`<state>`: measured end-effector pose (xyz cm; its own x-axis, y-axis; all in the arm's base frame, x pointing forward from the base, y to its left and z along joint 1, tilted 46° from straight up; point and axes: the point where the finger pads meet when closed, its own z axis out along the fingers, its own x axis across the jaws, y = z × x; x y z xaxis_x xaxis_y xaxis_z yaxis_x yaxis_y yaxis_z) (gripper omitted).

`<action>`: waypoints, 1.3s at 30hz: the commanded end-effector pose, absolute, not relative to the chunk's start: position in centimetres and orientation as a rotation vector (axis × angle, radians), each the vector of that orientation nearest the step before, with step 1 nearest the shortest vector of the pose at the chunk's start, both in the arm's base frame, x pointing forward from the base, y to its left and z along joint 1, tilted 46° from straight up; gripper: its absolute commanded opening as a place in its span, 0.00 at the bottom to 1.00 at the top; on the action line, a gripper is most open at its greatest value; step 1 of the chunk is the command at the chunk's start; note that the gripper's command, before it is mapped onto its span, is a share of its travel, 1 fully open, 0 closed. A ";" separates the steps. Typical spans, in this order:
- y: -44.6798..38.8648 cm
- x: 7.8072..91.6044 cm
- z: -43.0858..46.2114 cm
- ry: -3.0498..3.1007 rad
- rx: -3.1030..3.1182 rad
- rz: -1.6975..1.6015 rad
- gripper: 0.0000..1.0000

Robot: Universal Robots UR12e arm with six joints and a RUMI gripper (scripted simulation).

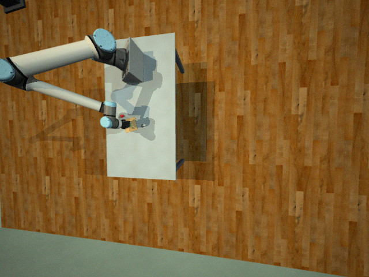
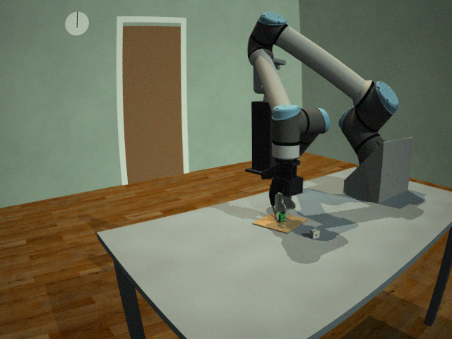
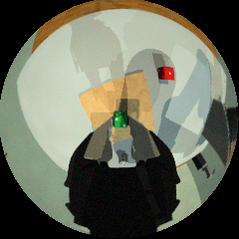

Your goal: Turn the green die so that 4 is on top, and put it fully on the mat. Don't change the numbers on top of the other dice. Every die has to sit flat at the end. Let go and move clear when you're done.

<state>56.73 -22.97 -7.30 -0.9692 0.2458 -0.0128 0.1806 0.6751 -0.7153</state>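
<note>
The green die (image 2: 282, 217) (image 3: 119, 119) is between the two fingertips of my gripper (image 2: 280, 214) (image 3: 120, 117), which is shut on it over the tan mat (image 1: 130, 130) (image 2: 263, 222) (image 3: 95, 100). White pips show on the die, but I cannot read its top number. Whether its underside touches the mat is too small to tell. In the top view the gripper mostly hides the die. The white die (image 1: 143, 125) (image 2: 314, 233) (image 3: 123, 158) stands on the table beside the mat. The red die (image 1: 121, 115) (image 3: 166, 74) lies off the mat on its other side and is not visible in the exterior view.
All of this is on the pale table (image 1: 139, 161) (image 2: 219, 270). The arm's grey base block (image 1: 134, 65) (image 2: 379, 175) stands at one end of the table. Shadows of the arm fall across the mat and around the white die.
</note>
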 end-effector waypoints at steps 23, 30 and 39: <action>-23.0 56.8 -7.3 -2.798 -0.357 1.181 0.06; -23.1 56.7 -7.4 -2.798 -0.357 1.181 0.06; -23.2 56.7 -7.5 -2.798 -0.357 1.181 0.06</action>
<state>56.68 -23.17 -7.50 -0.9692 0.2458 -0.0128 0.1807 0.6751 -0.7153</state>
